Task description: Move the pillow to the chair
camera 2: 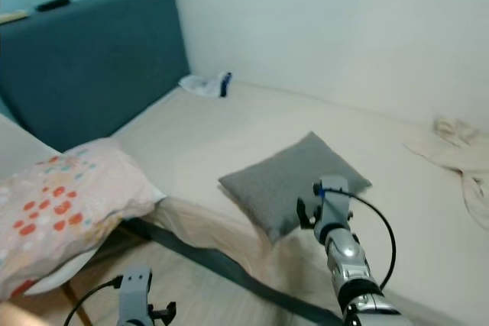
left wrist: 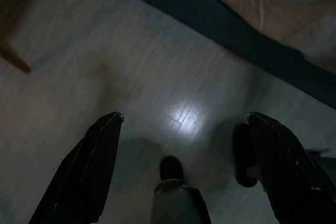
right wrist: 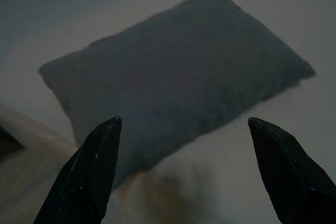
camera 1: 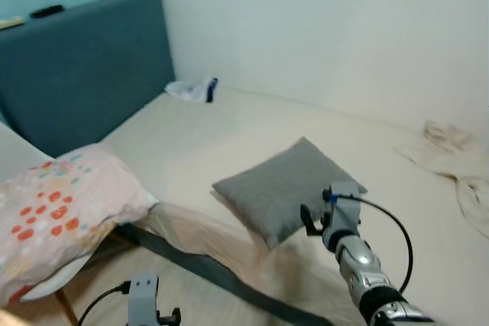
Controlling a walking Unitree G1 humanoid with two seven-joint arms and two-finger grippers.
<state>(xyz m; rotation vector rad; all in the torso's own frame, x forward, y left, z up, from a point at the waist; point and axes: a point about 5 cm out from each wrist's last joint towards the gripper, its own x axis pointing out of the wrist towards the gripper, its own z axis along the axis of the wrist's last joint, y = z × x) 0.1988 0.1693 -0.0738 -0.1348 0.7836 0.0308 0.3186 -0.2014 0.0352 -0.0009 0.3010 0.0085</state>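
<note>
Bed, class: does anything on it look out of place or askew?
Yes. The grey pillow lies crooked mid-mattress, far from the headboard. Crumpled cloth sits at the far edge, and a small white bundle lies against the wall.

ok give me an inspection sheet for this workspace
surface: cream bed, sheet rumpled near the edge
job's things: grey pillow flat on the bed; chair holds a patterned pillow
clutter: white cloth by the headboard; crumpled fabric at far right
grippers: right pincer open above the grey pillow; left pincer open, low over the floor
cables: black cable looping at the right wrist
surroundings: white wall
</note>
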